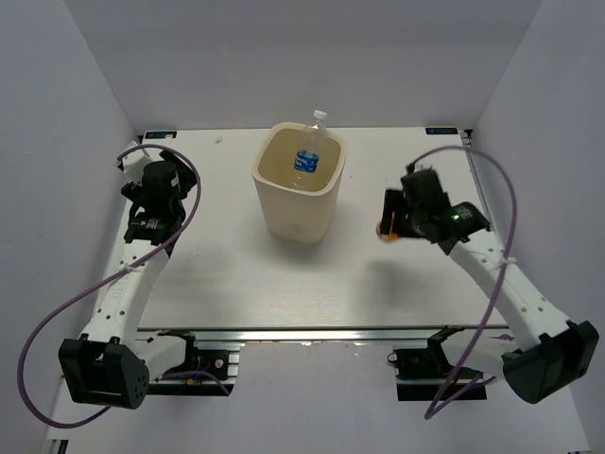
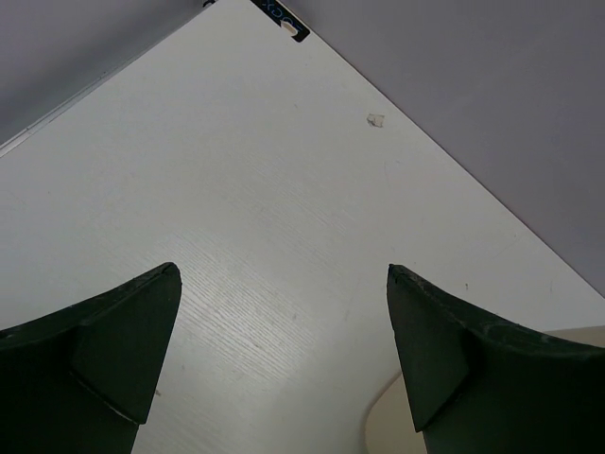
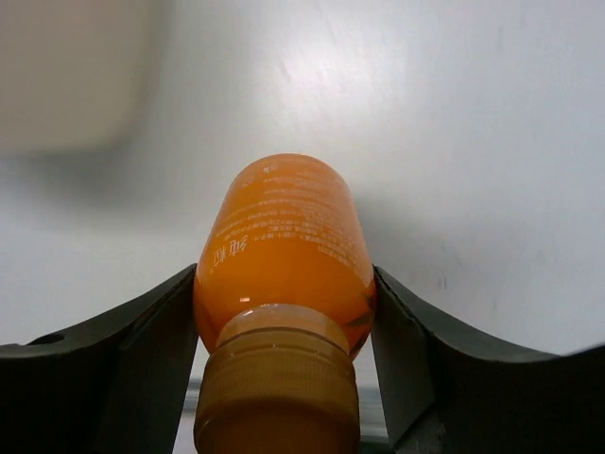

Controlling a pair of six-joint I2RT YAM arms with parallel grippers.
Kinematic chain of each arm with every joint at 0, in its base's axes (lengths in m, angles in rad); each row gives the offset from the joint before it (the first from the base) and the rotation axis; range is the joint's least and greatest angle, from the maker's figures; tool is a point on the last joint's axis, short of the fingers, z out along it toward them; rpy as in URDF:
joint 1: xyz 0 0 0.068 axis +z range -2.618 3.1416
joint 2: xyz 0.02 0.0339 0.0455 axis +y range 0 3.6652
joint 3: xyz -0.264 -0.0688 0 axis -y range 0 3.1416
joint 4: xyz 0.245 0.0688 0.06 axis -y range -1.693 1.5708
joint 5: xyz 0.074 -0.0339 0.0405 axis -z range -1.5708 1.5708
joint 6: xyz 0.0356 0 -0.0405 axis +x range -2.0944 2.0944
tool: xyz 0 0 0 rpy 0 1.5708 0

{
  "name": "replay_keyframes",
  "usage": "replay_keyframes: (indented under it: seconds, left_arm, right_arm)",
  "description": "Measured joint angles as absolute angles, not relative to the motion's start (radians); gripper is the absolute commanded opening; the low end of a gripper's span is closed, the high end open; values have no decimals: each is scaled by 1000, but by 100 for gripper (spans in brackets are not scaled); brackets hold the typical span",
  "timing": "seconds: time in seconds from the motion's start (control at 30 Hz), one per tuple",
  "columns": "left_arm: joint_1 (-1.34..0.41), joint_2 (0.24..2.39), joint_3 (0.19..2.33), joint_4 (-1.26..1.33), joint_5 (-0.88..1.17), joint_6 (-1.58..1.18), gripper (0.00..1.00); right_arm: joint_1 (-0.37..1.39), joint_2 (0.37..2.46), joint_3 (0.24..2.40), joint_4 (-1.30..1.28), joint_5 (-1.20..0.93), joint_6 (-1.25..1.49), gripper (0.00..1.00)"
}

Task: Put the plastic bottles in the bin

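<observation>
Right wrist view is showing the short orange plastic bottle (image 3: 284,246) lying between the fingers of the right gripper (image 3: 284,279), brownish screw cap toward the wrist and base pointing away. The jaws are about half closed and are pressing on both flanks, so they are gripping it. It is not resting on the white table (image 1: 236,284) but hanging well above it.

Off to that gripper's left, the tall cream plastic bin (image 1: 293,218) is holding a clear bottle with a blue label (image 1: 308,156), whose neck is poking above the rim. One bottle is in, then; the orange one is waiting to go in, and I am seeing no others outside.

Beyond the bin, the left gripper (image 2: 284,274) is gaping wide open over bare table, holding nothing.

White print is running along the orange bottle, too small to read; the blue label is illegible too.
</observation>
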State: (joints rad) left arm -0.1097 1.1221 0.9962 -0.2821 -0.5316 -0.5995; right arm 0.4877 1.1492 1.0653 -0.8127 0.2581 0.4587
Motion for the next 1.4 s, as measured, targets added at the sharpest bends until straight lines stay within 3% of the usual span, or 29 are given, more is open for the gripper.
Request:
replay_keyframes:
  seconds: [0.13,0.17,0.27,0.37,0.47,0.5,0.57,0.77,1.07,1.17,1.3,1.4]
  left_arm:
    - [-93,1116,989,-277,-520,-605,98]
    - [-90,1120,990,-276,-510,-607,98]
    - [-82,1137,990,-279,-482,-612,98]
    - [-81,1150,990,-271,-457,-611,98]
    - [-80,1162,998,-271,-441,-608,98]
    - [-80,1168,1003,-270,-436,-607,98]
    - [-80,1179,1011,-267,-426,-606,98]
    - [-75,1215,1036,-269,-398,-607,98]
    - [-49,1223,1065,-278,-375,-607,98]
    - [-4,1223,1065,-284,-351,-610,98]
    - [91,1211,1056,-282,-326,-610,98]
    - [126,1190,1028,-281,-335,-608,98]
  right_arm:
    - [488,1144,1378,-681,207,353,21]
    - [488,1140,1427,-621,173,329,28]
    - [502,1180,1561,-496,49,278,29]
    - [532,1320,1731,-417,-46,249,30]
    - [559,1486,1840,-360,-130,236,39]
    - [568,1540,1861,-356,-146,231,61]
    - [590,1644,1905,-374,-167,216,89]
    - [648,1873,2123,-538,-159,166,89]
    - [622,1704,2092,-553,19,140,89]
    - [522,1578,1981,-536,47,172,89]
    - [260,1348,1644,-453,87,237,89]
    - [183,1225,1419,-443,186,257,89]
